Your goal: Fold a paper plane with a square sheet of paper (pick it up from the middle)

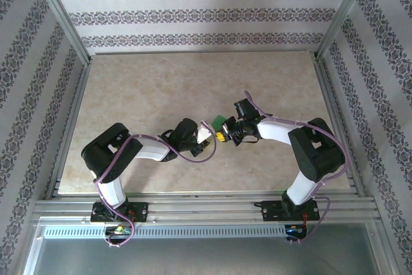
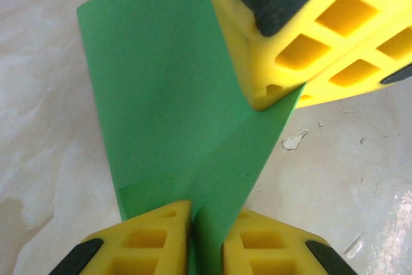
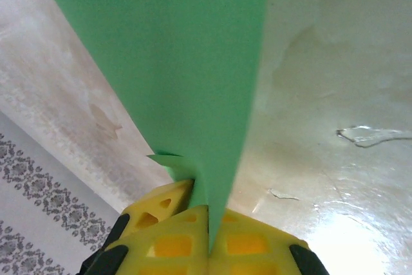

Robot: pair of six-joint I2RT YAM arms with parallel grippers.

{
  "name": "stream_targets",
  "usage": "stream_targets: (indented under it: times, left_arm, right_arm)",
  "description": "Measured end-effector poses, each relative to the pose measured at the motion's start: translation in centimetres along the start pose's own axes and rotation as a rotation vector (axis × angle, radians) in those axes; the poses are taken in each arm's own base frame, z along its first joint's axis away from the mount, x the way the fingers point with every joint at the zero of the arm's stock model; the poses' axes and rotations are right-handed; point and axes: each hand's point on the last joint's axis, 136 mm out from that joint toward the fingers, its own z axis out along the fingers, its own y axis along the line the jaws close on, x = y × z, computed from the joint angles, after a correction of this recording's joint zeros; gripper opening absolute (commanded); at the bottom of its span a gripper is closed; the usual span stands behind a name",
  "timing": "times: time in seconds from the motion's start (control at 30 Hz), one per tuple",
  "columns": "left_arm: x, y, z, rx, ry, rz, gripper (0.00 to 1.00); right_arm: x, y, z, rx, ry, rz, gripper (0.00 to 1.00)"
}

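bright green, thin square sheet of paper (image 1: pixel 219 121) sits bent and creased between the two pincers, over the middle of the beige marbled desk (image 1: pixel 141 88); whether any edge touches the desk cannot be told. from the left, the black and white left arm (image 1: pixel 122 152) reaches in towards the centre. the left pincer (image 1: pixel 209 135) meets the paper from the lower left. seen from the left wrist, the left pincer (image 2: pixel 206 244) has its yellow fingers (image 2: pixel 151 236) drawn to a narrow slot. the green paper (image 2: pixel 167 94) stands loosely in that slot, so the sheet is not pinched at its near edge. from there the sheet rises and spreads, with a slanting crease running across it. at the upper right of that view the right pincer (image 2: pixel 283 98) nips the far edge of the sheet between its yellow tips. seen from the right wrist, the right pincer (image 3: pixel 209 243) is fully closed, the paper (image 3: pixel 180 62) coming out from between its fingers (image 3: pixel 170 246) as a tall green wedge. farthest right, the right arm (image 1: pixel 309 152) bends in from its base.
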Motion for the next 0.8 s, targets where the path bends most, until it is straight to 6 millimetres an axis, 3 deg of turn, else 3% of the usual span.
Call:
stream_targets:
  times: [0.17,0.3,0.4,0.8]
  left_arm:
    - [-1.2,0.0,-1.1,0.007,0.016,-0.030,0.47]
    - [-4.4,0.1,-3.4,0.004,-0.062,-0.065,0.49]
    - [-5.3,0.0,-4.0,0.005,-0.089,-0.071,0.49]
    - [-1.5,-1.5,-1.9,0.057,0.035,-0.049,0.48]
  right_arm:
    - [-0.2,0.0,0.0,0.002,-0.010,0.000,0.02]
    - [-0.2,-0.1,0.0,0.005,-0.011,0.002,0.02]
    - [-0.2,-0.3,0.0,0.011,-0.010,0.006,0.02]
    - [0.0,-1.0,-0.1,0.049,-0.006,0.029,0.03]
